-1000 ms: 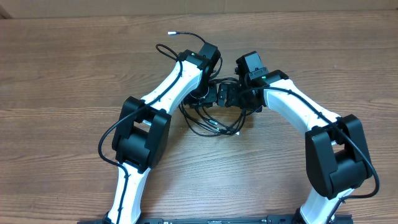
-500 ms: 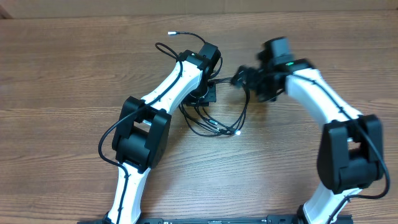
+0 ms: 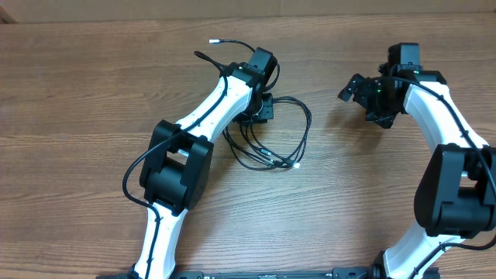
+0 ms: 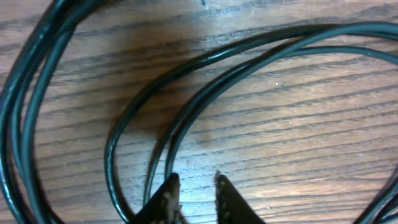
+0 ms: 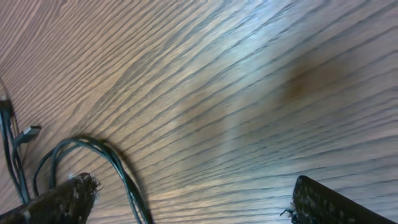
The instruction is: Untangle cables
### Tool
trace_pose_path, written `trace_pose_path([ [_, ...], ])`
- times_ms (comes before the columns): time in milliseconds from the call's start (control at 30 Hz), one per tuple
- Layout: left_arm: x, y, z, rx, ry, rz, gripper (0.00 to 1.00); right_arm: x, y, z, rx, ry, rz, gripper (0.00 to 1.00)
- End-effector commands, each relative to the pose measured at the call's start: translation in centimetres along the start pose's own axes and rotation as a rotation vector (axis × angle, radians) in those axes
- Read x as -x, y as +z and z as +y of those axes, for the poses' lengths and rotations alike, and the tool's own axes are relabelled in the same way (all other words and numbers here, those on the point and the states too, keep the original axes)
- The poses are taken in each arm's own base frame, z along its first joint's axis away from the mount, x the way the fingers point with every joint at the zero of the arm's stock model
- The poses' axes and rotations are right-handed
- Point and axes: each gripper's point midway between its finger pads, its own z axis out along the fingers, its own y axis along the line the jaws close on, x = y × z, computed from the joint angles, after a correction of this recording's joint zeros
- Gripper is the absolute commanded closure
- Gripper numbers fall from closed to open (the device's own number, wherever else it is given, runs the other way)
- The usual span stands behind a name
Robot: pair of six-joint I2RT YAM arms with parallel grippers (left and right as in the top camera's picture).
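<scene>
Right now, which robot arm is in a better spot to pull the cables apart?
Probably left: the left gripper sits right over the cables, fingertips beside a loop. The right gripper hangs open, off to the side of them.

You are working on a brown wood-grain table [image 3: 93, 101] whose smooth top gives off a soft sheen in the right wrist view. The thin black cables [image 4: 205, 59] have a smooth, glossy, plastic-looking sheath that catches light along its length. One small plug tip [image 5: 28, 132] looks like dull grey metal. The left arm's white shell [image 3: 213, 108] reads as smooth, semi-glossy plastic, and its black joint housing [image 3: 174, 167] looks matt. On the right gripper [image 5: 194, 186], the black fingers [image 5: 65, 196] look rough and matt, flecked with pale scuffs.
</scene>
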Motion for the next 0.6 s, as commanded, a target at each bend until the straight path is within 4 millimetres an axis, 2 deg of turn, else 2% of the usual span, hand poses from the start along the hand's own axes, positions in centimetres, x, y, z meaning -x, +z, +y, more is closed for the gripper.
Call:
trace_pose_path([
  [0, 0.3, -1.1, 0.4, 0.024, -0.011, -0.034, 0.81, 0.8, -1.2, 0.6, 0.008, -0.011, -0.042, 0.0],
  [200, -0.6, -0.4, 0.9, 0.038, -0.031, -0.008, 0.8, 0.8, -1.2, 0.6, 0.008, -0.012, -0.043, 0.0],
  [400, -2.7, 1.7, 1.9, 0.061, -0.06, 0.039, 0.77, 0.8, -1.2, 0.6, 0.008, -0.011, -0.042, 0.0],
  [500, -3.8, 2.8, 2.2, 0.065, -0.056, 0.06, 0.96, 0.8, -1.2, 0.6, 0.008, -0.011, -0.042, 0.0],
  [567, -4.1, 2.8, 2.4, 0.069, -0.032, 0.071, 0.96, 0.8, -1.2, 0.6, 0.008, -0.012, -0.042, 0.0],
])
